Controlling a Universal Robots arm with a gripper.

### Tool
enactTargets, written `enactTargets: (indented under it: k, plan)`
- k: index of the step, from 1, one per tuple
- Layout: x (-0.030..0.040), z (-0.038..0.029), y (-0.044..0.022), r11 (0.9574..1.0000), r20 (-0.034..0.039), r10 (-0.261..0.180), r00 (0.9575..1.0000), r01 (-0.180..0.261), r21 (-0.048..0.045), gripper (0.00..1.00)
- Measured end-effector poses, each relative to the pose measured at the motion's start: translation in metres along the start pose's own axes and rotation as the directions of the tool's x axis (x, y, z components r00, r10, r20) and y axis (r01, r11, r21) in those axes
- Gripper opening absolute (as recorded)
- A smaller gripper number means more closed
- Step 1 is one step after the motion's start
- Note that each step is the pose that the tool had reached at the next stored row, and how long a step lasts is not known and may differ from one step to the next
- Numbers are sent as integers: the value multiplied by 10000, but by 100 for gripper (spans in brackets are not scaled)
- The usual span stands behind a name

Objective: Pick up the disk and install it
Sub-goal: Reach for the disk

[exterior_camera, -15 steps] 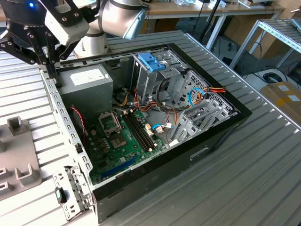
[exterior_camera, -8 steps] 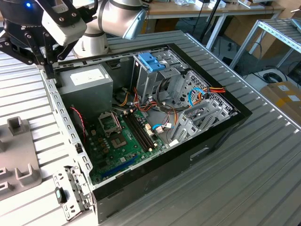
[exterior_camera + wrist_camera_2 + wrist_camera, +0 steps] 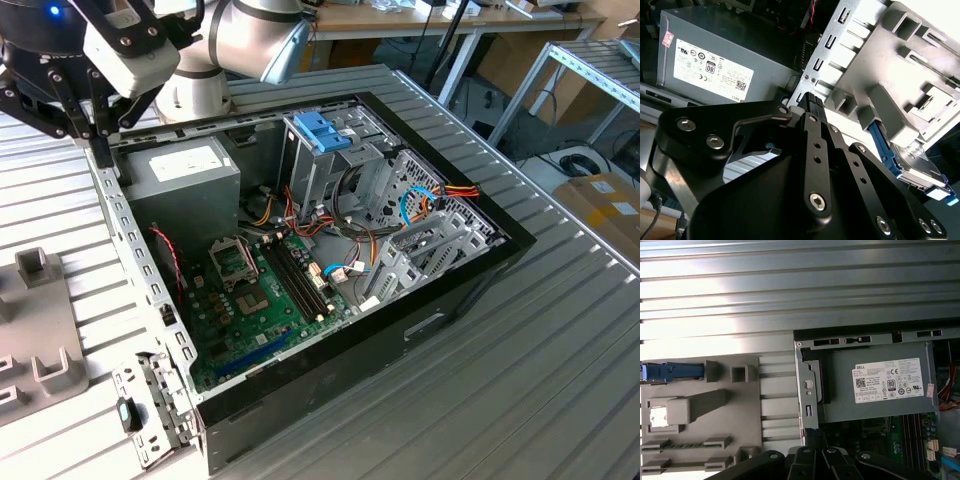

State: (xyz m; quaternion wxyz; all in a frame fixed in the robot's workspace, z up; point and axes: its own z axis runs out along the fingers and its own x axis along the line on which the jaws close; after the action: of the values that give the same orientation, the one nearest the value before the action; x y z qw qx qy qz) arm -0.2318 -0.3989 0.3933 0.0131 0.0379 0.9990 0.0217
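**Exterior view.** An open computer case (image 3: 470,270) lies on a slatted metal table (image 3: 560,380). Bare slats give free room from 3 to 6 o'clock, on the exterior view's right. Inside the case, a grey power supply (image 3: 185,185) sits at 11 o'clock and a green motherboard (image 3: 260,300) at 7 o'clock. The drive cage, at 1 o'clock, holds a bare blue bracket (image 3: 322,130), and loose coloured cables (image 3: 440,195) lie at 3 o'clock. The gripper (image 3: 100,150) hangs at 10 o'clock over the case's corner edge. Its jaws are drawn narrow and hold nothing. A grey fixture tray (image 3: 40,340) lies outside the case at 9 o'clock, on the exterior view's left.

**Second wrist view.** The gripper (image 3: 810,100) is just above the case's perforated metal rim, between the power supply (image 3: 725,50) and the fixture tray (image 3: 880,75). The disk (image 3: 920,170) stands on edge in a slot of the tray, its blue frame against a grey post, well apart from the jaws. The power supply bears a white label (image 3: 712,70) printed with small black marks and a square code. A small pink sticker (image 3: 667,39) sits near one corner.

**First wrist view.** The gripper (image 3: 812,440) hangs over the case rim beside the power supply (image 3: 875,390), whose label (image 3: 890,380) faces the camera. The disk (image 3: 675,371) appears edge-on as a blue strip in the far slot of the fixture tray (image 3: 715,405). Open table slats lie beyond both.
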Motion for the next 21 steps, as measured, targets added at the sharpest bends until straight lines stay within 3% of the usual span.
enactTargets:
  k: [21]
  plan:
    - [87, -3, -6, 10000, 0, 0, 10000, 0, 0, 10]
